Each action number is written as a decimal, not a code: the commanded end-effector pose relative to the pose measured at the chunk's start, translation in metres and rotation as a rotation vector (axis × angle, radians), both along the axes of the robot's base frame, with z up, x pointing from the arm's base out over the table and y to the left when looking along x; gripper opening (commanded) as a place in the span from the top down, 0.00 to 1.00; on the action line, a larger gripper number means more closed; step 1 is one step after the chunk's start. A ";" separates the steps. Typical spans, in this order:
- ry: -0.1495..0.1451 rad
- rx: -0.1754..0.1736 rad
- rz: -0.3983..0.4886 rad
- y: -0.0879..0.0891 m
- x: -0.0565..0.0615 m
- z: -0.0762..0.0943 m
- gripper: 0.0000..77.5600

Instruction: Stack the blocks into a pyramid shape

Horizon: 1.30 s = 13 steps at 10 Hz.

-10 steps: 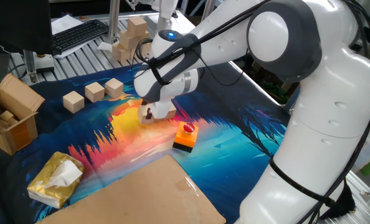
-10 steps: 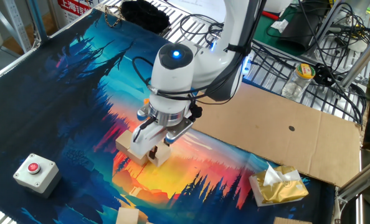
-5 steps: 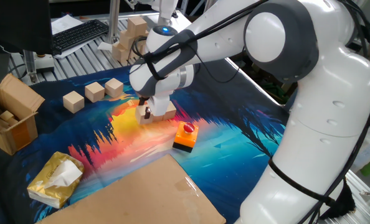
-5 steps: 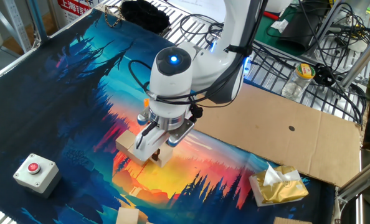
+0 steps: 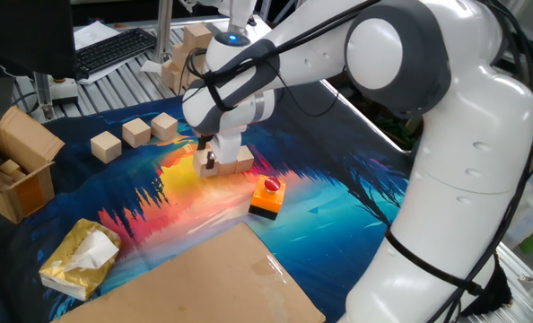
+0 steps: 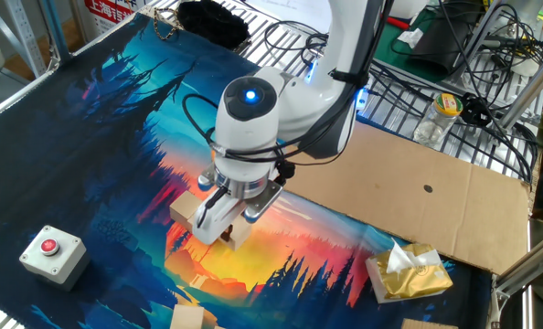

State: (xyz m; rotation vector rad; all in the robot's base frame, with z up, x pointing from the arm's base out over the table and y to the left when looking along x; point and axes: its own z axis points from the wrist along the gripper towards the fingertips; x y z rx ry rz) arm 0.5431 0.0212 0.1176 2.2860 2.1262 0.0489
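The tool (image 6: pixel 218 228) is down low over three blocks (image 5: pixel 242 161) on the counter (image 5: pixel 356 206). It grips one.

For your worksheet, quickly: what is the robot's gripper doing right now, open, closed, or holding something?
Gripper: down at the wooden blocks on the mat; it is gripping one.

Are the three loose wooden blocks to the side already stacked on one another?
No. The three loose blocks sit side by side in a row on the mat, none on top of another.
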 end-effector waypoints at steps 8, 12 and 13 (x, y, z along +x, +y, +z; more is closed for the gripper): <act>0.004 -0.007 0.034 -0.002 0.007 -0.014 0.99; 0.006 -0.010 0.046 -0.005 0.015 -0.012 0.99; 0.006 -0.005 0.050 -0.006 0.016 -0.012 0.99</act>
